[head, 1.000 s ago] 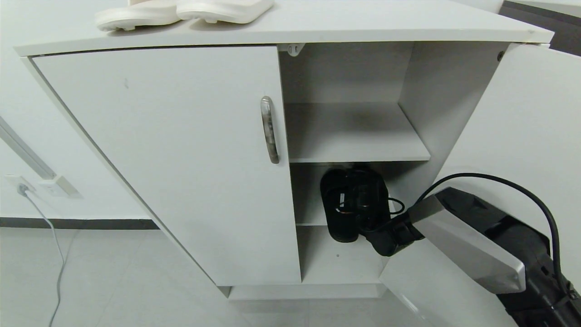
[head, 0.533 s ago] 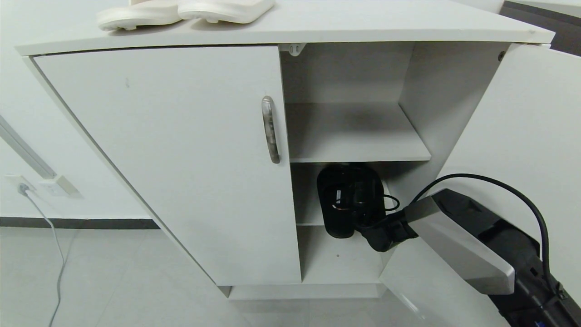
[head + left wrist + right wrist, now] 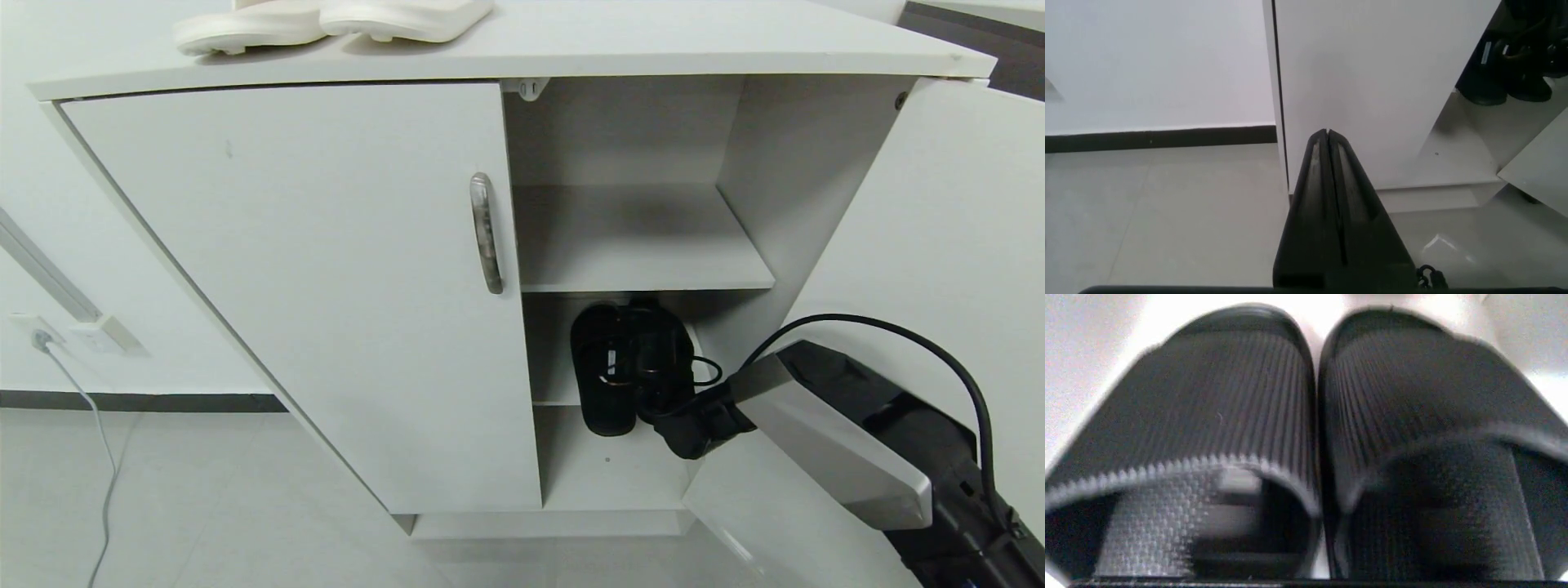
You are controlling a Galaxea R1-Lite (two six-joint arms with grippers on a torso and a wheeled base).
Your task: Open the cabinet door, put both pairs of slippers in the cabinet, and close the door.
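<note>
In the head view, we are seeing the right gripper (image 3: pixel 657 400) letting go of the black slippers (image 3: pixel 608 367) at the front edge of the middle shelf (image 3: pixel 555 392) of the cabinet (image 3: pixel 653 49). The white slippers (image 3: pixel 326 20) are lying on top. In the left wrist view, the left gripper (image 3: pixel 1327 135) is hanging closed and empty. In the right wrist view, the black slippers (image 3: pixel 1233 416) are lying side by side.

No text, number or sign can be read anywhere. A small pale patch (image 3: pixel 1239 483) sits on the insole of one of the black slippers (image 3: pixel 1184 449), under its strap, too blurred to make out.
</note>
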